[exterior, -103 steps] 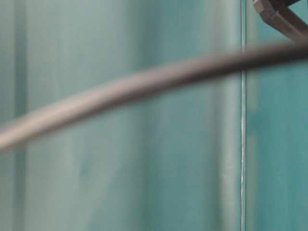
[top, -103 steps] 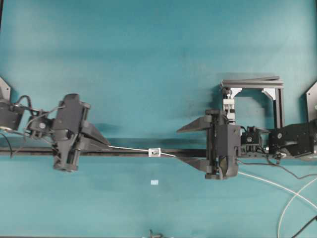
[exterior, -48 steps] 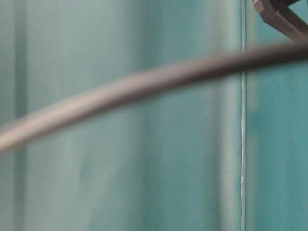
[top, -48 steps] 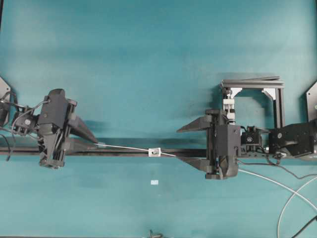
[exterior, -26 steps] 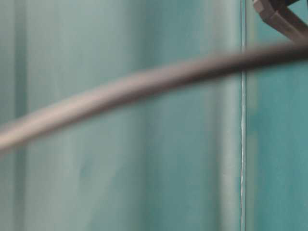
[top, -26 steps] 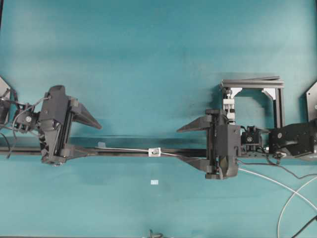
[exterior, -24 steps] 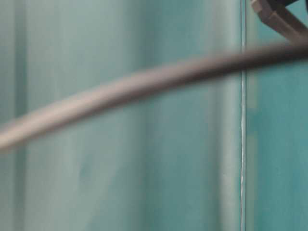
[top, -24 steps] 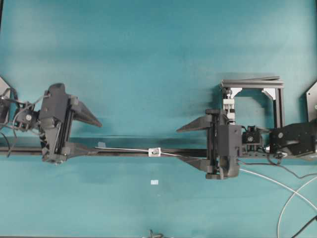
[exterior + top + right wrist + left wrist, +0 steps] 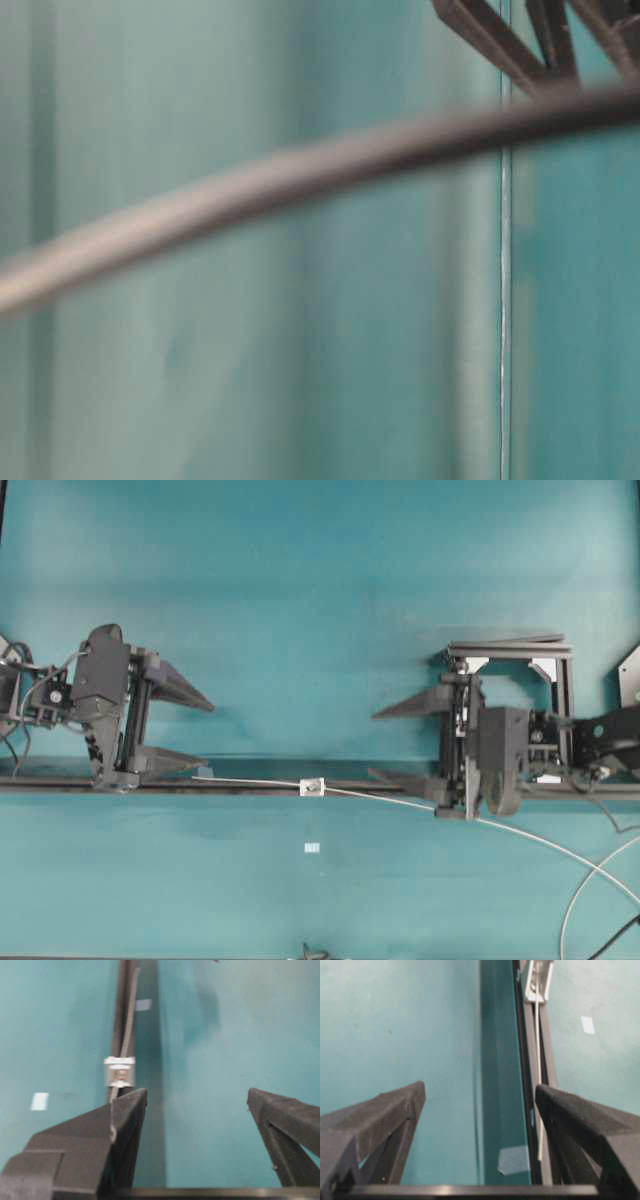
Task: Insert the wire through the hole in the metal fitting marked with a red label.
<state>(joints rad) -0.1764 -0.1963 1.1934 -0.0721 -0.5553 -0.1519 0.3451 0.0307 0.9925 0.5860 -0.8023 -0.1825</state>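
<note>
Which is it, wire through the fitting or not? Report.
Through. The wire shows on both sides of the metal fitting, along the black rail.

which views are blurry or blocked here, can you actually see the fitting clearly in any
Table-level view: useless, a defocused dark band fills it. Overhead: sharp, but the metal fitting is tiny. Right wrist: mildly soft, fitting and wire readable. Left wrist: fitting at the top edge, cut off.

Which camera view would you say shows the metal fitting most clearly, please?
The right wrist view: the metal fitting is close, its face and the wire visible. The overhead view shows it tiny; the left wrist view only far off; the table-level view not at all.
</note>
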